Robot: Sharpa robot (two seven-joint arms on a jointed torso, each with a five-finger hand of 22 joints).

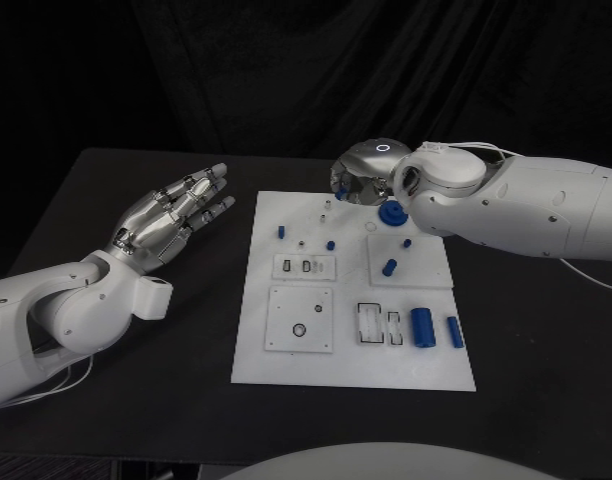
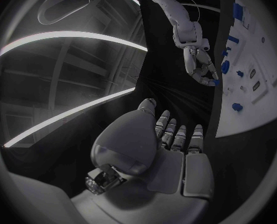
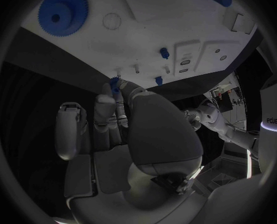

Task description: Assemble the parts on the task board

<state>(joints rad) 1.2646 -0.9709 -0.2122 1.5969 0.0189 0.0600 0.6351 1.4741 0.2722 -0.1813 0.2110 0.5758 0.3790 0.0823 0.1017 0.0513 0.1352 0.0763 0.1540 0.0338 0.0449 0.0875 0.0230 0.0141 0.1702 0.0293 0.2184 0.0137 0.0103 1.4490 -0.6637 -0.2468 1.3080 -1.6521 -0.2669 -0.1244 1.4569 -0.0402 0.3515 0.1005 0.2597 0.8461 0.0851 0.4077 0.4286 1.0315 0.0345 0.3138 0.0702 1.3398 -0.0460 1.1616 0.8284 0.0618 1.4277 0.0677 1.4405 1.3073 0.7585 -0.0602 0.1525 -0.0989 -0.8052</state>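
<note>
The white task board [image 1: 295,362] lies in the middle of the black table. My right hand [image 1: 367,176] hovers over the board's far edge and pinches a small blue part [image 3: 115,83] at its fingertips; the same part [image 2: 217,82] appears in the left wrist view. A large blue gear [image 1: 391,212] sits on the board just beside that hand. Short blue pegs [image 1: 390,267] stand further in. My left hand [image 1: 176,214] is held above the table to the left of the board, fingers spread and holding nothing.
Two blue cylinders [image 1: 423,327] lie side by side at the board's near right. White plates with slots and holes [image 1: 300,319] cover the board's near left. Bare black table [image 1: 133,400] surrounds the board.
</note>
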